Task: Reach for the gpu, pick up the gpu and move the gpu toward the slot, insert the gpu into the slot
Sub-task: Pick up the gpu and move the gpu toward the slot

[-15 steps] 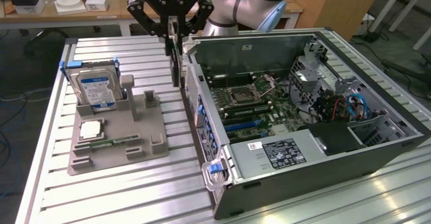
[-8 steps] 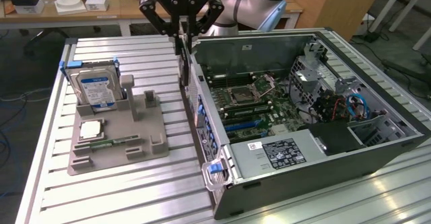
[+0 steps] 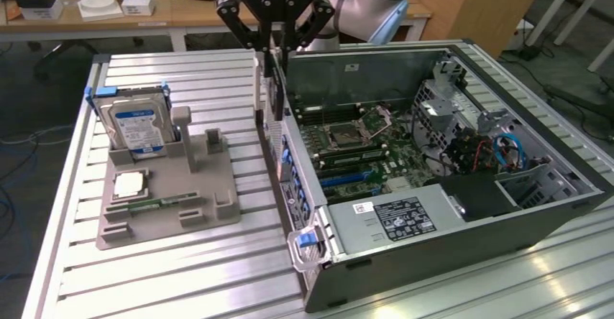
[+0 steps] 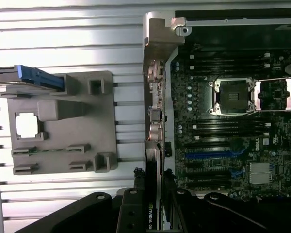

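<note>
Gpu (image 3: 275,93) hangs edge-on from the end effector (image 3: 273,46), which is clamped on the card's upper edge, in the exterior view. The card sits over the rear wall of the open case (image 3: 432,240), just short of the motherboard (image 3: 360,143) and clear of it. It looks to be on its way to the slot, not yet seated. To do this step well, the card likely needs to be kept upright and square to the board, with its silver bracket lined up against the rear wall so nothing catches. On the exterior view's left, a grey tray (image 3: 182,190) carries a hard drive (image 3: 137,125) standing upright and a CPU (image 3: 129,184) lying flat. Both are well apart from the card.

Seen from the wrist, the end effector (image 4: 154,187) grips the gpu (image 4: 153,160) from both sides. The card's edge runs along the case wall (image 4: 157,58). A blue slot (image 4: 211,155) lies on the board beside it, with the open CPU socket (image 4: 233,94) farther along. The tray (image 4: 97,126) lies beside the case.

Case and tray rest on a desk (image 3: 192,276) of ribbed aluminium rails that catch the overhead light. Behind it stands a wooden desk (image 3: 182,14) with white boxes, and cables trail across the floor.
</note>
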Controlling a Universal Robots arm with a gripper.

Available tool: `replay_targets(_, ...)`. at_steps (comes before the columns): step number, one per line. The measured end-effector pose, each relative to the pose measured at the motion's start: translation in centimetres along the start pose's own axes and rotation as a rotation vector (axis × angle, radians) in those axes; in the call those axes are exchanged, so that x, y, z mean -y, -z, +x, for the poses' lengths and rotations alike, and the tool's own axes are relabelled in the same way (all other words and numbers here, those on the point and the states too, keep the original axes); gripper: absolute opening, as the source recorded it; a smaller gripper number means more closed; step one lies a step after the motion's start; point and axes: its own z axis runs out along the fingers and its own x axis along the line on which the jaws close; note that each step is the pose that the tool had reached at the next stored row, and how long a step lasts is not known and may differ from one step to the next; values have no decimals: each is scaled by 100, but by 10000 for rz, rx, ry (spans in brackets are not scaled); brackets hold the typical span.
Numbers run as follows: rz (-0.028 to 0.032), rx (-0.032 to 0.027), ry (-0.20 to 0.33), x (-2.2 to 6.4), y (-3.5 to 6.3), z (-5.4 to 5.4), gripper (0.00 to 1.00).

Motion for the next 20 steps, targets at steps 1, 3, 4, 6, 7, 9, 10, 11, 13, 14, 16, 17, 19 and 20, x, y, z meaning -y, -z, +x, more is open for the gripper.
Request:
replay_targets(1, 0, -2, -6, -2, 0, -23, 26)
replay_targets(3, 1, -5, -16, -5, -1, -69, 26)
replay_targets(4, 0, -6, -20, -6, -1, -95, 26)
replay_targets(6, 1, -10, -27, -9, -1, -143, 26)
replay_targets(7, 1, -11, -31, -11, -1, -167, 26)
replay_targets(9, 1, -14, -39, -14, -2, -214, 26)
replay_targets(10, 2, -16, -44, -15, -2, -238, 26)
replay_targets(11, 2, -18, -48, -17, -2, -261, 26)
replay_targets(13, 2, -21, -56, -20, -2, -308, 26)
replay_targets(14, 2, -23, -60, -21, -2, -331, 26)
replay_targets(16, 2, -25, -68, -24, -3, -376, 26)
replay_targets(17, 2, -27, -75, -25, -3, -400, 26)
replay_targets(19, 3, -30, -84, -28, -4, -443, 26)
replay_targets(20, 3, -31, -90, -29, -4, -465, 26)
